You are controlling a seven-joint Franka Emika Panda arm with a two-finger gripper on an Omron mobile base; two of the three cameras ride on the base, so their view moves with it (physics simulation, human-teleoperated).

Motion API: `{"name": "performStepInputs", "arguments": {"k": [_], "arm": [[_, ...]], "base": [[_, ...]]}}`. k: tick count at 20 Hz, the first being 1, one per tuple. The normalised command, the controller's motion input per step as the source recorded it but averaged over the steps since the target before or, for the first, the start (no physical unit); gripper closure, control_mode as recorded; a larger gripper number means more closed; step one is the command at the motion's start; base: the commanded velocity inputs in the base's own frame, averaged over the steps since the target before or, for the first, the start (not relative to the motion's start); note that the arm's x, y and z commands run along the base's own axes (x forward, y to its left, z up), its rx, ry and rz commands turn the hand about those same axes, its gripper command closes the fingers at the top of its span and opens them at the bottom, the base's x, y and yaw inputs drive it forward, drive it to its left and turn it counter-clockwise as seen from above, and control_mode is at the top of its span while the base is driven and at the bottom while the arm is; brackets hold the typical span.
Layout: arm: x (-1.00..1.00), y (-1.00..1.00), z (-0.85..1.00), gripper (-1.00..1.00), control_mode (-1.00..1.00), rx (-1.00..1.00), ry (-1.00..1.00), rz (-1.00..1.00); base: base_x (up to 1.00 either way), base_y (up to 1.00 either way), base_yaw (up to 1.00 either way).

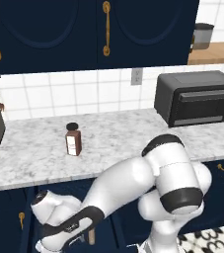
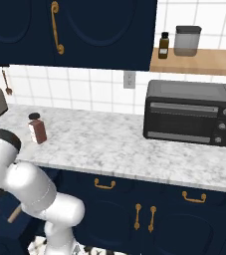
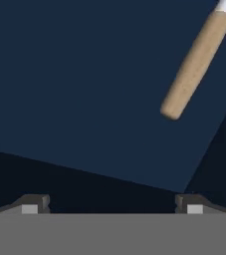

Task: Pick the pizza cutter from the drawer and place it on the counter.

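Gripper (image 3: 112,201) is wide open, nothing between the fingertips, hanging low over the navy floor of the drawer (image 3: 74,89). Hand view: pizza cutter (image 3: 194,62) lies flat on that floor, tan handle running diagonally to the upper right, with only a sliver of pale metal at the top edge; wheel itself is cut off, can't see it. Handle is off to the right of the finger line and clear of both tips, no contact.

Handling guess: light, rigid tool. The round wooden handle should give decent friction but may roll when pinched. The wheel end is probably heavier, so I'd grab the handle mid-length or slightly toward the head, jaws across its width. Avoid the metal: thin and slippery.

Further out, the counter (image 1: 123,133) has plenty of bare marble between the brown bottle (image 1: 73,140) on the left and the toaster oven (image 1: 197,98) on the far right.
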Motion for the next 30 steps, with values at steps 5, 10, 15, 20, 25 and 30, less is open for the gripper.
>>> {"name": "performStepInputs", "arguments": {"k": [5, 10, 15, 20, 25, 30], "arm": [[0.30, -0.45, 0.81, -1.00, -1.00, 0.02, -0.11, -0.05], [0.01, -0.84, 0.17, -1.00, -1.00, 0.03, -0.01, -0.14], [0.18, -0.55, -0.11, -1.00, -1.00, 0.00, 0.00, -0.13], [0.42, 0.00, -0.07, -1.00, -1.00, 0.00, 0.00, -0.09], [0.34, 0.12, -0.25, -1.00, -1.00, 0.00, 0.00, -0.07], [0.35, 0.39, -0.22, -1.00, -1.00, -0.01, 0.02, -0.04]], "base": [[0.00, 0.00, 0.00], [0.00, 0.00, 0.00], [0.00, 0.00, 0.00], [0.00, 0.00, 0.00], [0.00, 0.00, 0.00], [0.00, 0.00, 0.00]]}}
